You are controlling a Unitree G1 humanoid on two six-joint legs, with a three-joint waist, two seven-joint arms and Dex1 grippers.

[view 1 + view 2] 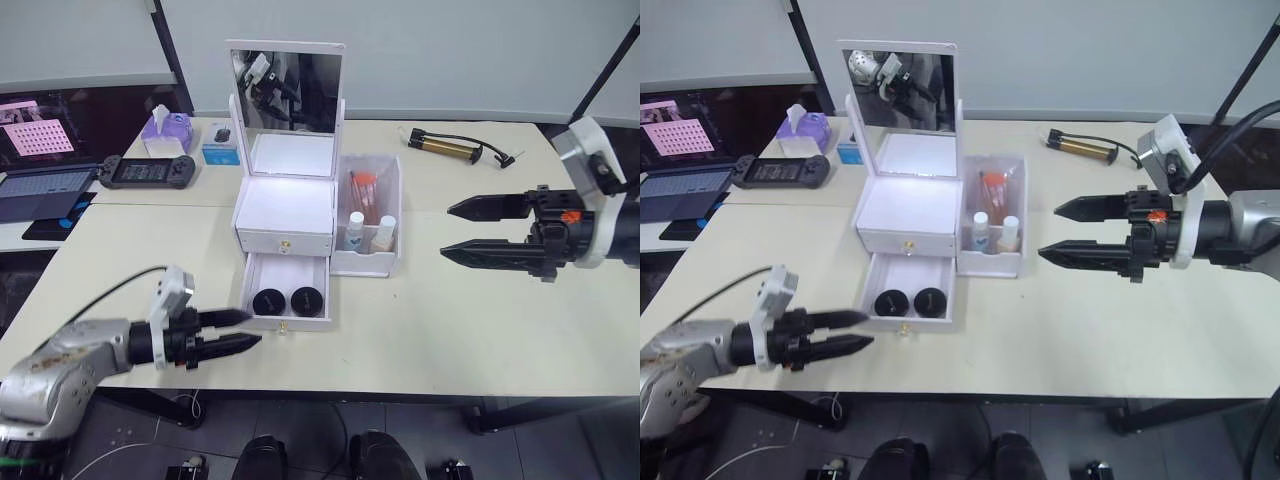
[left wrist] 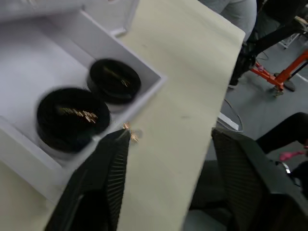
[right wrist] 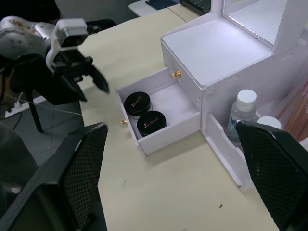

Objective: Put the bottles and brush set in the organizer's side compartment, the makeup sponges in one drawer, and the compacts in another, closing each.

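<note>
The white organizer (image 1: 283, 203) stands mid-table with its mirror upright. Its upper drawer is closed; the lower drawer (image 1: 288, 274) is pulled out and holds the two black compacts (image 1: 268, 301) (image 1: 307, 299), side by side. In the side compartment stand both bottles (image 1: 356, 230) (image 1: 384, 235), with the brush set (image 1: 364, 190) behind them. My left gripper (image 1: 253, 328) is open, low over the table just left of the drawer's front, near its gold knob (image 2: 127, 127). To the right of the organizer, above the table, my right gripper (image 1: 446, 231) hangs open and empty. The makeup sponges are out of view.
A hand pump (image 1: 445, 147) lies at the back right. At the back left are a purple tissue box (image 1: 167, 132), a small blue box (image 1: 221, 143), a game controller (image 1: 148, 172) and a laptop (image 1: 35, 185). The table's front edge runs just below the left gripper.
</note>
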